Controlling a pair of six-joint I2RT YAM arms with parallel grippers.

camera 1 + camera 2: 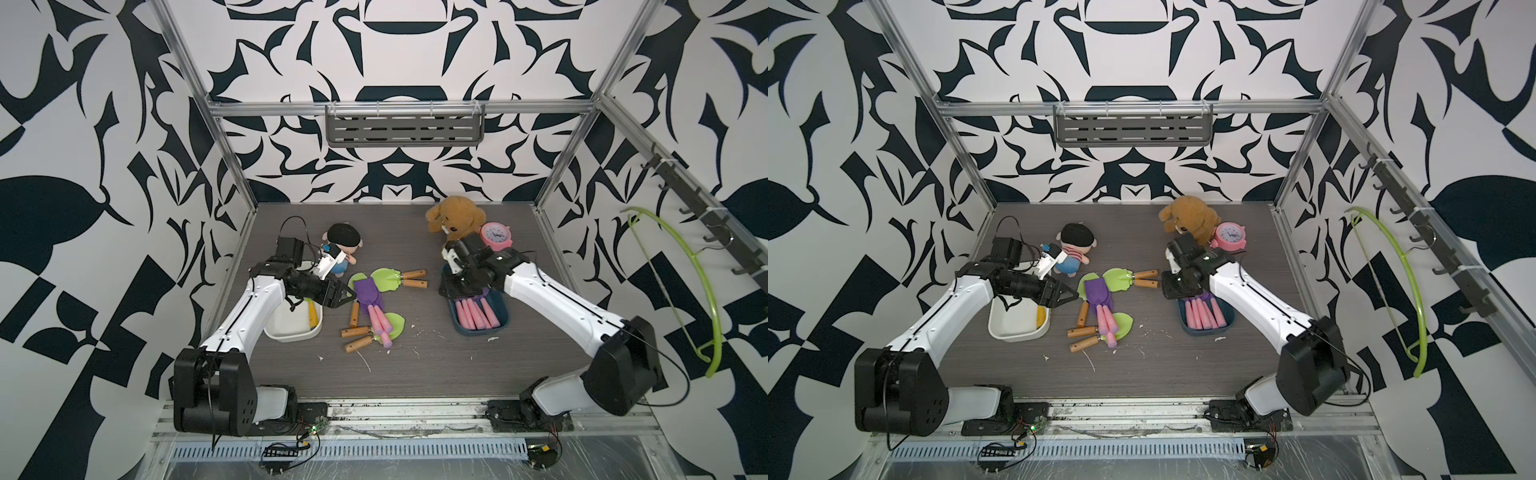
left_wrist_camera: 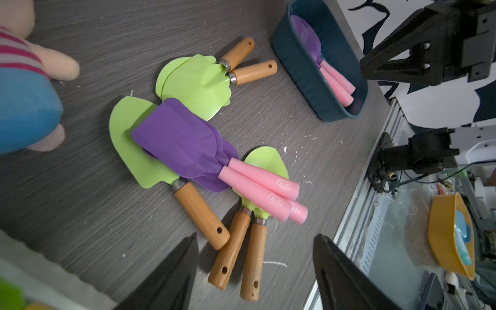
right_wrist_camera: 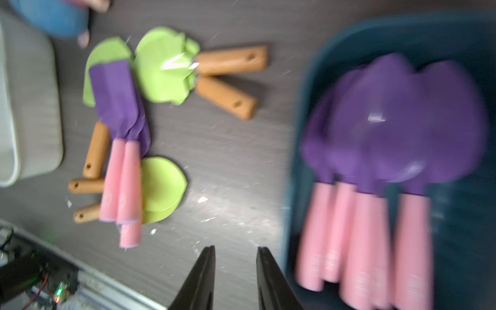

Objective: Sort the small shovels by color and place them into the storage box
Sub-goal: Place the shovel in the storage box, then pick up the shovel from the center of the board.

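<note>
Both top views: the blue box (image 1: pixel 478 332), at 3 o'clock of the loose pile (image 1: pixel 368 297), holds several purple shovels (image 1: pixel 471 313); the white box (image 1: pixel 291 334), at 9 o'clock, shows one yellow handle (image 1: pixel 312 316). Left wrist: the left gripper (image 2: pixel 255 236) is spread wide and empty near five green shovels (image 2: pixel 198 83) and three purple ones, all unsorted. Right wrist, blurred: the right gripper (image 3: pixel 236 248) is slightly parted and empty, beside the blue box.

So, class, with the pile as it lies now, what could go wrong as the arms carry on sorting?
1. The purple shovels lie across green shovels; the open left gripper could drag both colours together.
2. The blue box already holds several more, so another may perch on top and slip out.
</note>
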